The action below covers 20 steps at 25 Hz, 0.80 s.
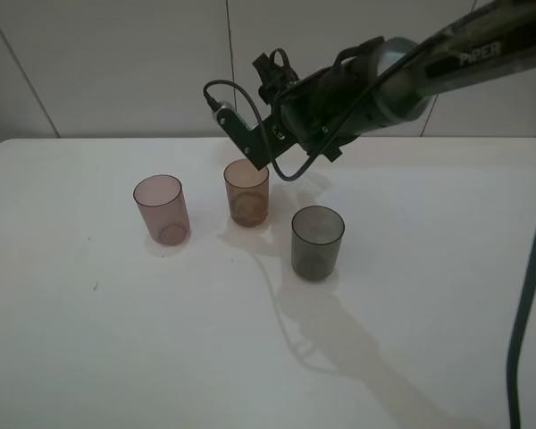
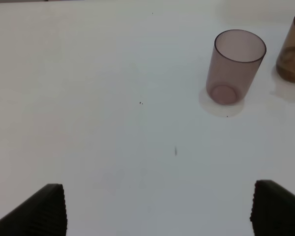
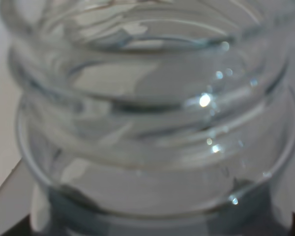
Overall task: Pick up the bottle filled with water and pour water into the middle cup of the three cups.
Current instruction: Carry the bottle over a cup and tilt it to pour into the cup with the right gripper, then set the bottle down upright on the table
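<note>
The clear bottle point(image 3: 152, 123) fills the right wrist view, showing its wide threaded neck with no cap. My right gripper point(image 1: 255, 147) is shut on it and holds it tilted just above and behind the rim of the amber-brown middle cup point(image 1: 247, 194). In the high view the bottle itself is hard to make out between the fingers. The pinkish-mauve cup point(image 1: 161, 210) stands to the left and the dark smoky grey cup point(image 1: 317, 241) to the right and nearer. My left gripper point(image 2: 157, 211) is open and empty over bare table, with the mauve cup point(image 2: 235, 66) and amber cup point(image 2: 292, 49) ahead of it.
The white table point(image 1: 116, 340) runs to a white wall behind. The right arm point(image 1: 384, 80) reaches in from the upper right, over and behind the grey cup. A dark cable point(image 1: 527, 313) hangs at the right edge.
</note>
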Motion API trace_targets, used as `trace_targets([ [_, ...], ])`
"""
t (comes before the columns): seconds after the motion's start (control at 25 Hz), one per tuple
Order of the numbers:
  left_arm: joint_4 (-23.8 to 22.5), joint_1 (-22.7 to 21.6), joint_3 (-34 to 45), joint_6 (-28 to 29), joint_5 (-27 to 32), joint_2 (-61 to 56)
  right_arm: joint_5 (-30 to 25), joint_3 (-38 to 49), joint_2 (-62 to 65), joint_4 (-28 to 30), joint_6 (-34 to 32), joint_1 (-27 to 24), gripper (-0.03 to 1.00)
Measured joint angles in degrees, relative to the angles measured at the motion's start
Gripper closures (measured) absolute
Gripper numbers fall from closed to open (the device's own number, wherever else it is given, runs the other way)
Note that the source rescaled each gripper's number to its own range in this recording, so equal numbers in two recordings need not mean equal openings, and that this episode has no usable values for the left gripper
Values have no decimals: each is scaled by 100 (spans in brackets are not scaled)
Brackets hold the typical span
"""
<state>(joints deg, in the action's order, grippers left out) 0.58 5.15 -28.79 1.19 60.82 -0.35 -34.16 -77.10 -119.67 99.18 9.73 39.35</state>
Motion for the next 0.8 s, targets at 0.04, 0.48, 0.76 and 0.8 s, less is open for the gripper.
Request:
trace_targets([
  [0.04,0,0,0,0,0,0,23,0,0,0,12,0,97],
  [0.48,-23,0,0,0,0,0,105,0,0,0,31,0,97],
  [0.76,-58,0,0,0,0,0,123,0,0,0,31,0,97],
  [0.8,-58,0,0,0,0,0,123,0,0,0,31,0,97],
])
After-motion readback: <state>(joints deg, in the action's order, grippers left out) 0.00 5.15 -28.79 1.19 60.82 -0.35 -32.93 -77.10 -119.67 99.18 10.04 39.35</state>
